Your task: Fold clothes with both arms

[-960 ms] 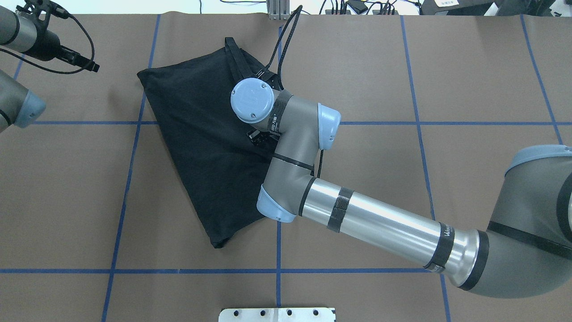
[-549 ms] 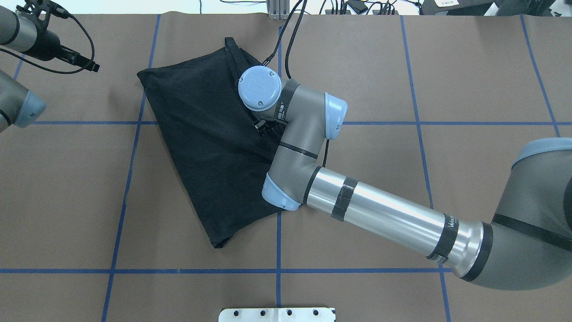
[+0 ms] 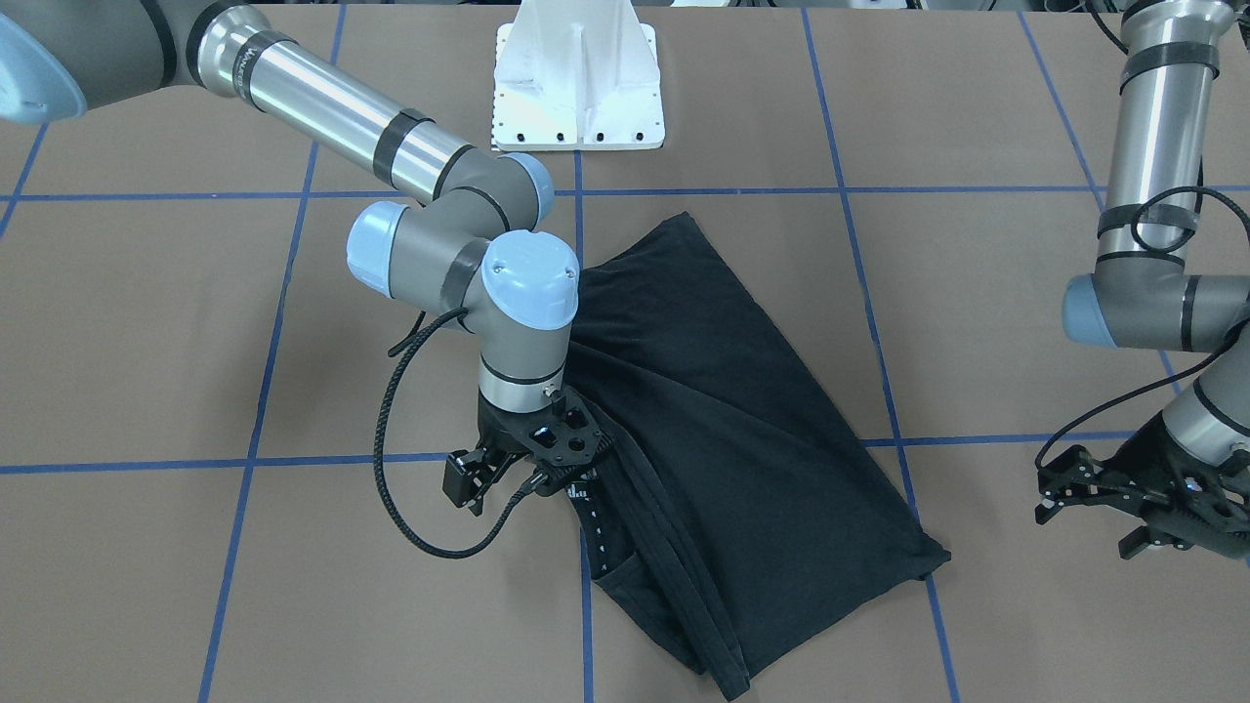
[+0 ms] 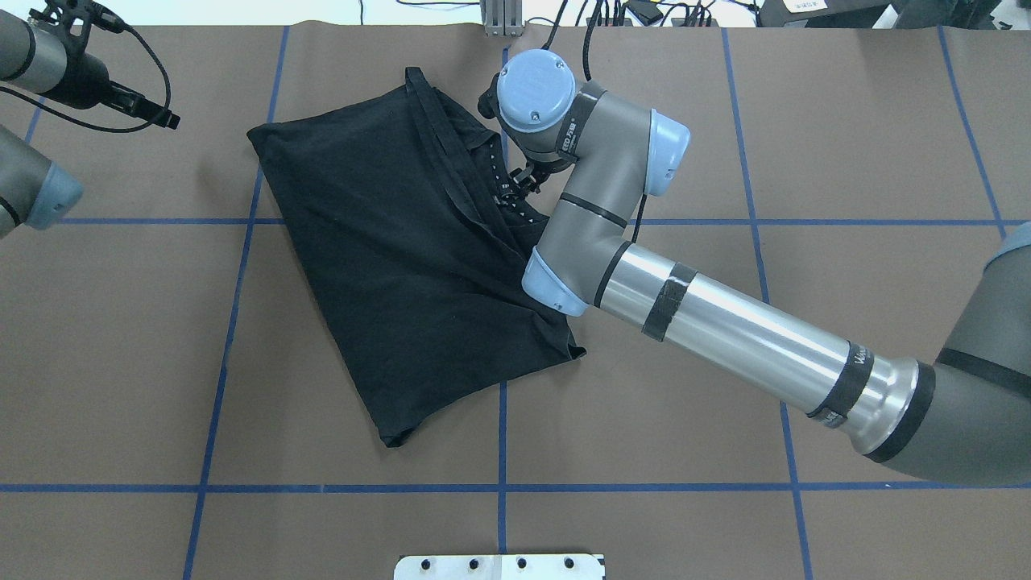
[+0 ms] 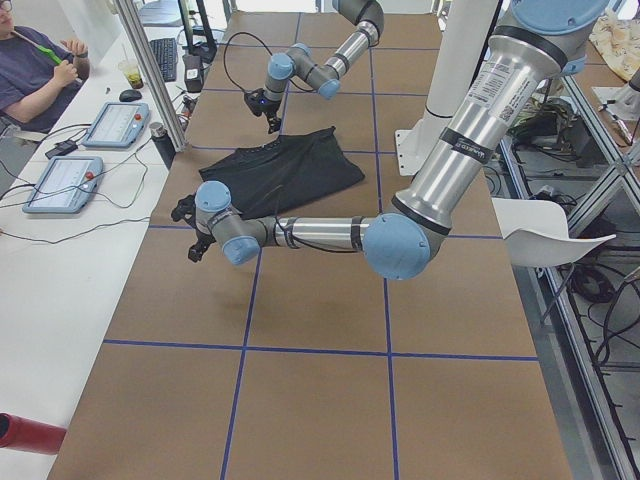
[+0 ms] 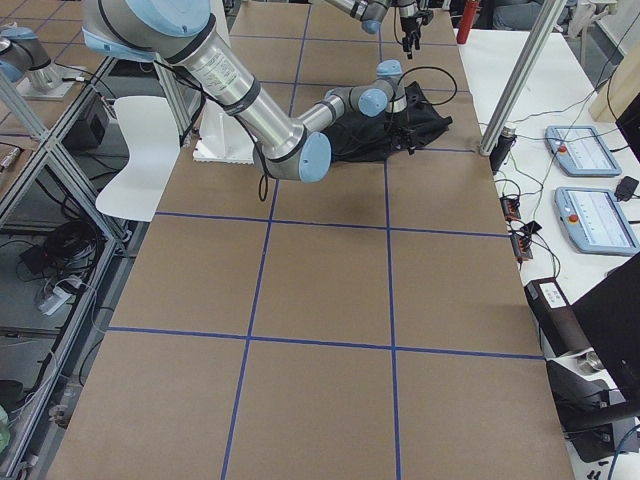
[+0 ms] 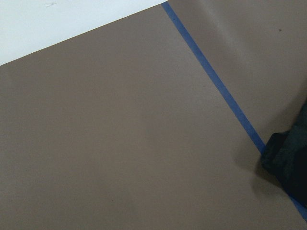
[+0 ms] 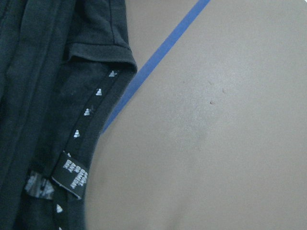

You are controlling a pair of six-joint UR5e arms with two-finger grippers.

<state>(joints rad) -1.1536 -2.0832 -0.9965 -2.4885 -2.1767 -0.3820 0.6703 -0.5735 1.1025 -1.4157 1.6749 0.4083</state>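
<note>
The clothes are one black T-shirt (image 4: pixel 387 242), lying folded and slanted on the brown table; it also shows as the T-shirt (image 3: pixel 723 391) from the front. Its white-dotted neck tape (image 8: pixel 88 111) and a label lie flat at the folded edge. My right gripper (image 4: pixel 515 184) hovers just over that collar edge, also seen as the right gripper (image 3: pixel 576 483). Its jaws look apart and grip no cloth. My left gripper (image 3: pixel 1074 508) hangs open off to the side, clear of the shirt, near the table's far left corner (image 4: pixel 157 117). Only one shirt corner (image 7: pixel 288 165) enters the left wrist view.
Blue tape lines (image 4: pixel 502 451) grid the brown paper. The white pedestal base (image 3: pixel 576 98) stands at the robot's side of the table. A person (image 5: pixel 30 70) sits at a side table with tablets beyond the far edge. The right forearm (image 4: pixel 725 330) slants across the right half.
The right arm's wrist has swung from over the middle of the shirt toward the far right, to the collar edge. The neck tape and the near right shirt corner now show. The left arm is still.
</note>
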